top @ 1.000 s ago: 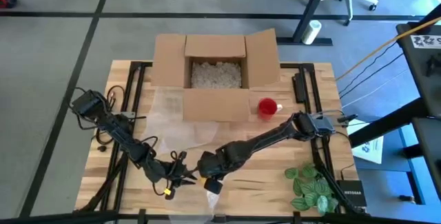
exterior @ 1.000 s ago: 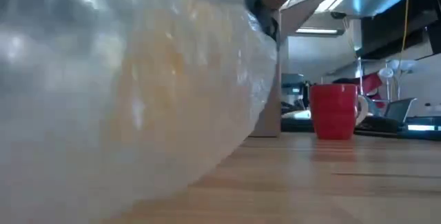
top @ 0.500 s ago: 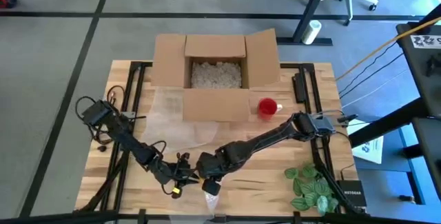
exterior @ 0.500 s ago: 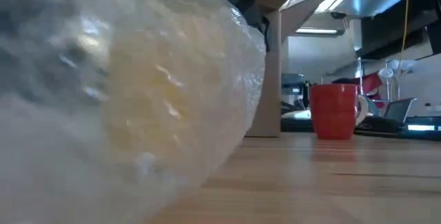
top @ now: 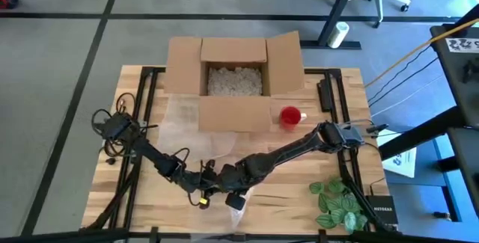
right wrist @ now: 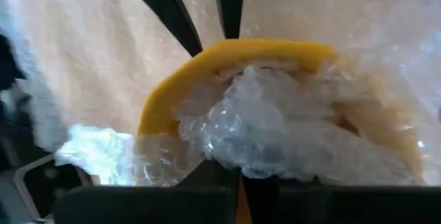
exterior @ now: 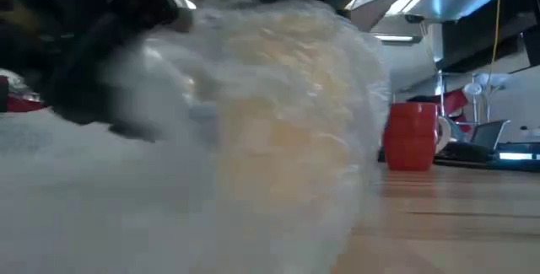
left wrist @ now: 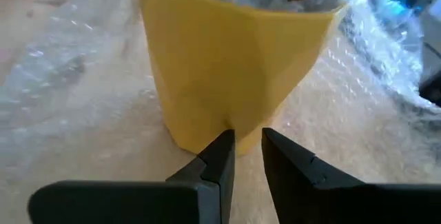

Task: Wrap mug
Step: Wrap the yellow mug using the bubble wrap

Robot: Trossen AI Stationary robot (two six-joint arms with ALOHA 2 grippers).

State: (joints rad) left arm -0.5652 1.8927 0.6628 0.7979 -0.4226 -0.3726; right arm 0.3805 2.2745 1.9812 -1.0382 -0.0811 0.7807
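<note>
Wrapping in progress at the near edge of the wooden table [top: 299, 191]. The yellow plastic mug [left wrist: 227, 58] stood on a sheet of clear bubble wrap [left wrist: 62, 79], between the two arms. The right gripper [top: 233, 198] was clamped on a wad of wrap pushed over the mug's rim, presumably to tuck it inside. The left gripper [left wrist: 244, 148], jaws a narrow slit apart and empty, met the mug's base, probably to steady it. Behind stood an open cardboard box [top: 235, 78] of packing fill and a red mug [top: 290, 116].
</note>
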